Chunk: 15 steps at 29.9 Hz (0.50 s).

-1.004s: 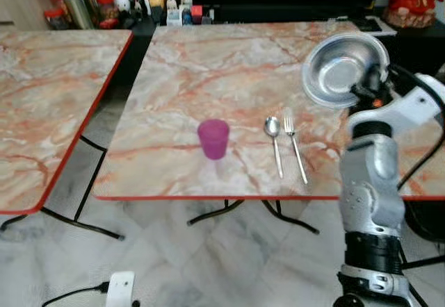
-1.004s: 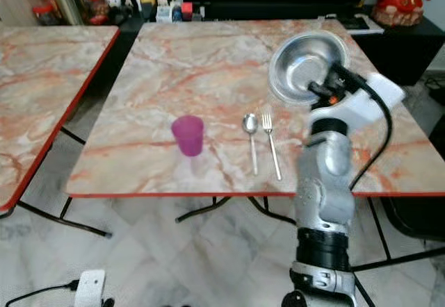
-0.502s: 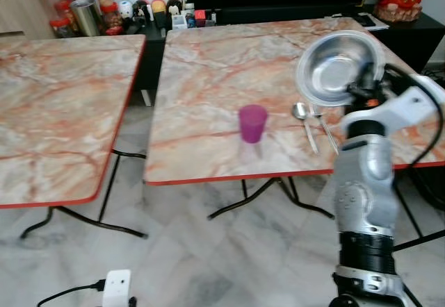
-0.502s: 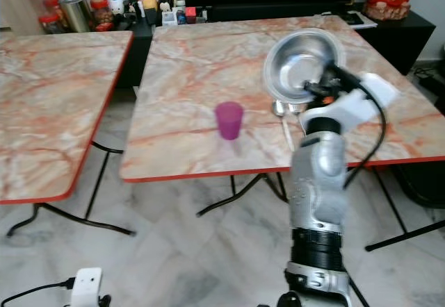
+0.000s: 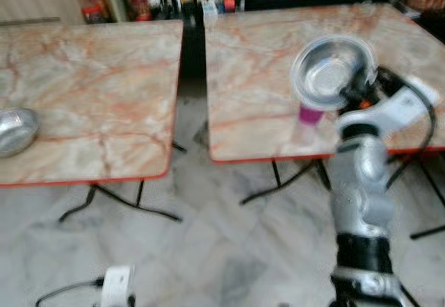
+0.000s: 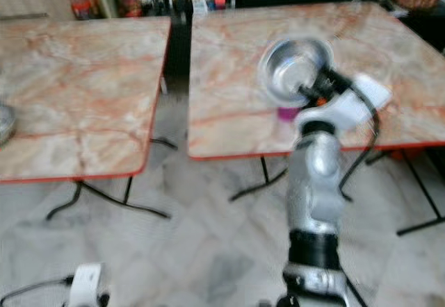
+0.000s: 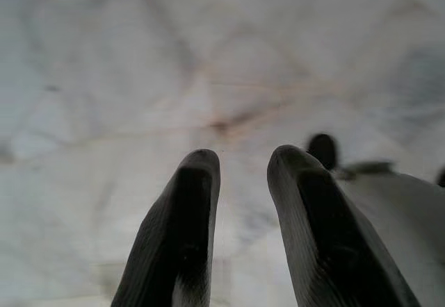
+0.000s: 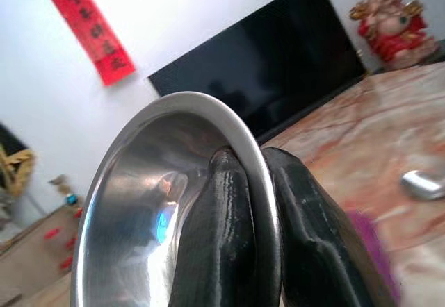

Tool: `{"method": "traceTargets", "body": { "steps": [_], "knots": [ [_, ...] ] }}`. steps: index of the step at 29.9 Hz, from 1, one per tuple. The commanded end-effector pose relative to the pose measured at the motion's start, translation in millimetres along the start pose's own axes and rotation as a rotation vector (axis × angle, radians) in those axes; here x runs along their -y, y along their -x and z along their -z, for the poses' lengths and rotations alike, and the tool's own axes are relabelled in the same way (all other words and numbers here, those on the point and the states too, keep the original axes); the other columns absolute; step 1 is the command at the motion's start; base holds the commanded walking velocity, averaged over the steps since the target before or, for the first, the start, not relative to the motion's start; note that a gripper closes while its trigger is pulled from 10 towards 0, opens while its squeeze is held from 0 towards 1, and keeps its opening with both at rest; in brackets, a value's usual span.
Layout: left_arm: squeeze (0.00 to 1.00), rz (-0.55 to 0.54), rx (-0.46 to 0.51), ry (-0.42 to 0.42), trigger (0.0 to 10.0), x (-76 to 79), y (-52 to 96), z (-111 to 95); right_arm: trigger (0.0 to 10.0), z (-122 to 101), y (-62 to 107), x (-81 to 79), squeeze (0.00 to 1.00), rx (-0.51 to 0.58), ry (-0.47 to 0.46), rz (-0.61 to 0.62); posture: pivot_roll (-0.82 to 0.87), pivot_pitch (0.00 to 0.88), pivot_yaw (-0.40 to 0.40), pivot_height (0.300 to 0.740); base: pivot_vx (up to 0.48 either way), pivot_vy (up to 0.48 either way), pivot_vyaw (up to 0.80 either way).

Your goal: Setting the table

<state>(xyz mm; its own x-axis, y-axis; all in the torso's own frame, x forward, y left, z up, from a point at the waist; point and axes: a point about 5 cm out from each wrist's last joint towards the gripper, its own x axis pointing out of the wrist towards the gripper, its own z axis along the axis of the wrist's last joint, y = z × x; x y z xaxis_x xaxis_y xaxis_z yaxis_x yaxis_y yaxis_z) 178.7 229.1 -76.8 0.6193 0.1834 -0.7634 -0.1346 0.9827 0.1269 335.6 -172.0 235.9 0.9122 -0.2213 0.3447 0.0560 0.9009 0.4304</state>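
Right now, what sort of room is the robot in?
Likely a home dining or living area: two marble-patterned folding tables, a dark TV screen, and jars and bottles on a low cabinet.

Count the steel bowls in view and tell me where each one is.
2. One steel bowl is held up, tilted, by its rim in the right gripper, in front of the right-hand table. The other bowl lies on the left-hand table, at the left edge of the view. More may be out of frame.

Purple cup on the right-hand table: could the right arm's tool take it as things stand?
Probably not. The right tool is shut on the rim of a steel bowl, held up in front of the purple cup, so it has no free grip until the bowl is set down.
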Motion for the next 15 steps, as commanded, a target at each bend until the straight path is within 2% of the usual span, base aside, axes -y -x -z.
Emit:
{"method": "traceTargets", "body": {
  "steps": [1, 15],
  "knots": [
    [0.0, 0.004, -0.034, 0.008, 10.0, 4.6, 1.9, 9.9, 10.0, -4.1, -0.2, 6.0, 0.0, 0.011, 0.006, 0.017, -0.06, 0.127, 0.039, 0.74, 0.0, 0.48, 0.0],
    [0.0, 0.002, -0.036, 0.006, 10.0, 5.7, 2.3, 11.2, 10.0, 0.6, 0.1, 1.7, 0.0, -0.005, -0.006, 0.001, -0.05, 0.105, 0.039, 0.74, 0.0, 0.48, 0.0]
  ]
}}
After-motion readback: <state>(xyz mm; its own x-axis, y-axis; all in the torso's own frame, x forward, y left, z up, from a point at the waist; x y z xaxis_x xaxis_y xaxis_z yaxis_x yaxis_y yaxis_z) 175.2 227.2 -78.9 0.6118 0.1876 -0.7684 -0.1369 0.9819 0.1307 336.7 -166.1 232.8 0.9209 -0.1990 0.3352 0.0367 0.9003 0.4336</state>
